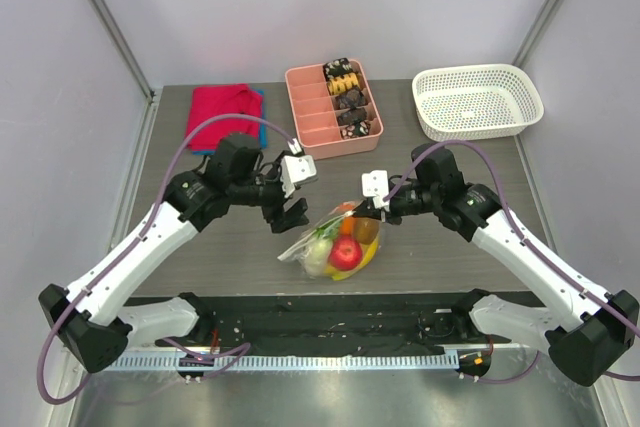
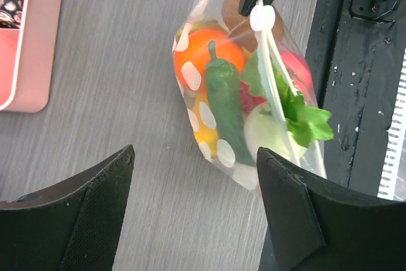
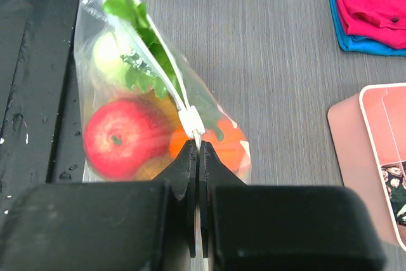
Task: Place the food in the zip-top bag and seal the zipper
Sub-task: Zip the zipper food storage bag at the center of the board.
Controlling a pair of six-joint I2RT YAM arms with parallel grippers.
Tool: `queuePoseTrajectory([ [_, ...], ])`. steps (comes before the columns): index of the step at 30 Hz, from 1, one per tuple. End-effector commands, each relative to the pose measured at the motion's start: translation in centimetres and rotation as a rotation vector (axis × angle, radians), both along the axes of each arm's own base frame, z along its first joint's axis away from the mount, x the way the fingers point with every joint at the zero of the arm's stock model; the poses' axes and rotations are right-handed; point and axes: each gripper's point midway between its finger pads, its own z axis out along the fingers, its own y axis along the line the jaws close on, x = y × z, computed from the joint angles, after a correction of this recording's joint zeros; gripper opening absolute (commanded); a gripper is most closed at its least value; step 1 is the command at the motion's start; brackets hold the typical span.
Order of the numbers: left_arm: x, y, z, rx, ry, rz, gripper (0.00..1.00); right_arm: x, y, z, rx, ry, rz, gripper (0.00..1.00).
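The clear zip-top bag (image 1: 333, 244) with white oval dots hangs above the table's front middle, filled with the food: a red apple (image 3: 119, 138), an orange (image 2: 203, 46), a green pepper (image 2: 223, 103), a leafy green piece (image 2: 299, 111) and a pale round piece. My right gripper (image 3: 198, 149) is shut on the bag's zipper (image 3: 166, 74) edge, just behind a white slider (image 3: 191, 122); it also shows in the top view (image 1: 379, 209). My left gripper (image 2: 195, 152) is open and empty, just left of the bag (image 2: 209, 118), not touching it.
A pink divided tray (image 1: 312, 113) with rolled patterned cloths stands at the back middle. A white mesh basket (image 1: 477, 100) is at the back right. A red cloth on a blue one (image 1: 222, 112) lies at the back left. A black strip (image 1: 330, 322) runs along the front edge.
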Motion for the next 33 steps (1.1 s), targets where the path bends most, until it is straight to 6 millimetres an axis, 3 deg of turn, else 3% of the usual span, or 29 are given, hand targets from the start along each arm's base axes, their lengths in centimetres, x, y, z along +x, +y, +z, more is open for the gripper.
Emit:
queuePoseTrajectory([
  [1,0.5,-0.7,1.0,-0.039,-0.028,0.001,0.77,0.3,0.6,1.9,0.052,-0.070,0.032,0.01],
  [8,-1.4,-1.2,2.3,-0.067,0.037,-0.008,0.78,0.1,0.5,1.6,0.042,-0.061,0.034,0.01],
  [15,-3.6,-1.7,0.0,-0.028,0.160,0.033,0.80,0.1,0.4,1.7,0.039,-0.063,0.029,0.01],
  [29,-2.8,-1.1,-3.1,0.066,0.194,0.143,0.80,-0.1,0.4,1.6,0.038,-0.054,0.036,0.01],
  [33,-2.4,-1.8,-4.1,0.082,0.180,0.150,0.80,-0.4,0.6,1.8,0.046,-0.044,0.049,0.01],
])
